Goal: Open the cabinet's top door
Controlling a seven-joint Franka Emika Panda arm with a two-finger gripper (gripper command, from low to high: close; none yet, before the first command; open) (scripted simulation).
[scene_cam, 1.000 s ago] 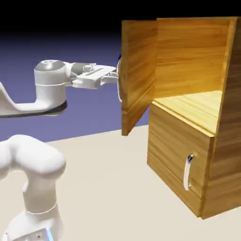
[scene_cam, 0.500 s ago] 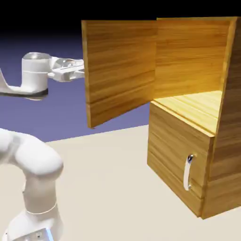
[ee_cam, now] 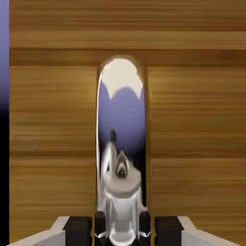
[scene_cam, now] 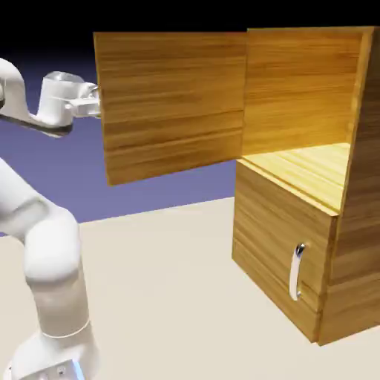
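Note:
The wood-grain cabinet [scene_cam: 356,223] stands at the exterior view's right. Its top door [scene_cam: 174,104] is swung wide out to the left, showing its inner face, and the upper compartment [scene_cam: 308,167] lies open. My gripper [scene_cam: 94,104] reaches the door's far left edge and is mostly hidden behind the panel. In the hand view the door's wood [ee_cam: 192,120] fills the frame. The long silver handle [ee_cam: 121,110] runs up the middle, and my gripper [ee_cam: 121,227] is shut on its middle.
Below the open compartment the shorter lower door [scene_cam: 267,230] is closed, its small silver handle [scene_cam: 297,271] near the right. My white arm [scene_cam: 48,245] rises at the left, over the beige table [scene_cam: 171,297].
The top door has swung much further open, its free edge sweeping left across the exterior view. My hand has moved left with it, still shut on the handle.

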